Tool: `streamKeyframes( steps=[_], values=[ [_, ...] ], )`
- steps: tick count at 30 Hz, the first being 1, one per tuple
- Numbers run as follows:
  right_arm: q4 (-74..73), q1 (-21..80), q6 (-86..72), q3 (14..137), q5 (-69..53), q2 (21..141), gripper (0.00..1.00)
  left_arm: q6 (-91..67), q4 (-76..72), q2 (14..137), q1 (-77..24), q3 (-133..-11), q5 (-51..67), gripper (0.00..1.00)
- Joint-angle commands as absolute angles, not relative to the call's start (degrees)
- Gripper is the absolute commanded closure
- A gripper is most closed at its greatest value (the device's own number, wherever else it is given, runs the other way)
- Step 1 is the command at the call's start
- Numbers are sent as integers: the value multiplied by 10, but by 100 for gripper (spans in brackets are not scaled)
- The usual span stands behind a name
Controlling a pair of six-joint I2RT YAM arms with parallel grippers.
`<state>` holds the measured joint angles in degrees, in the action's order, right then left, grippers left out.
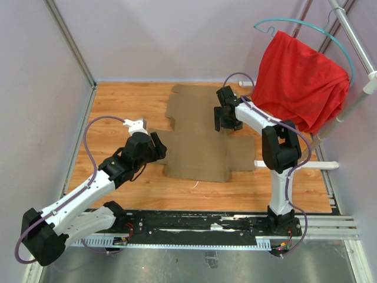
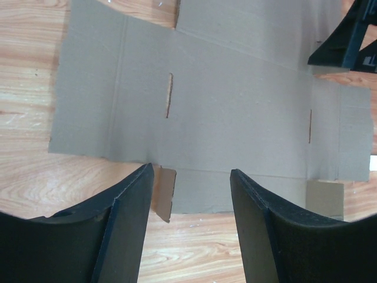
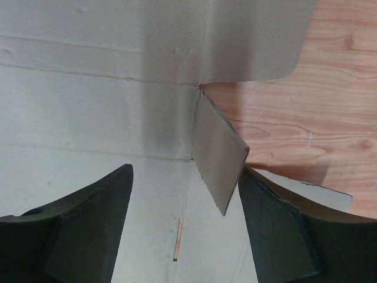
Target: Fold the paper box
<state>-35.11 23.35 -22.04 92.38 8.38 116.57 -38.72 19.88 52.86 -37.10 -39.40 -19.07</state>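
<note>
The left gripper has its two black fingers spread apart with nothing clamped between them. It hangs well above the left edge of the paper box, a plain brown, matte die-cut cardboard sheet with crease lines. In the left wrist view the gap between the fingers frames the sheet's near edge. There a short corner tab is bent up off the wood, just beside one finger; contact cannot be told. Further along the sheet a narrow slot is cut through the cardboard.

The right gripper is also parted and grips nothing. It points down over the right part of the sheet, near the far end. In the right wrist view a small upright flap stands tilted between the fingers, close to the one on the view's right. Whether that finger touches it cannot be told. The rest of the cardboard under this gripper lies flat, with a thin slit showing near the bottom of that view.

The sheet lies unfolded in the middle of the orange-brown wooden table top, between the two arms. Well beyond its right side, a crumpled red cloth hangs from a teal wire hanger on a slanted metal rail.
</note>
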Motion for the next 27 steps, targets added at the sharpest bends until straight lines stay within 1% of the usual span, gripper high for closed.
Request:
streamKeyframes(
  steps=[1,2,3,7,8,9,13,15,20,27],
  values=[
    [-384,232,-222,962,111,1199,29,-373,198,531,-375,-389,-210,39],
    [-386,232,-221,969,110,1209,32,-372,198,533,-375,-389,-209,40],
    [-391,232,-218,975,110,1216,40,-371,197,535,-375,-389,-209,40],
    [-405,251,-194,993,154,1238,80,-370,198,539,-375,-386,-206,40],
    [-409,259,-188,997,178,1241,86,-371,198,538,-375,-386,-204,40],
    [-414,269,-180,1002,203,1244,90,-372,198,538,-375,-386,-203,40],
    [-439,301,-162,1024,275,1257,94,-374,202,534,-375,-388,-198,40],
    [-446,314,-162,1029,281,1257,94,-375,205,532,-375,-391,-194,40],
    [-447,341,-172,1020,274,1251,96,-375,211,533,-375,-395,-192,40],
    [-425,350,-148,1002,211,1239,98,-376,207,536,-375,-387,-187,40]
  ],
)
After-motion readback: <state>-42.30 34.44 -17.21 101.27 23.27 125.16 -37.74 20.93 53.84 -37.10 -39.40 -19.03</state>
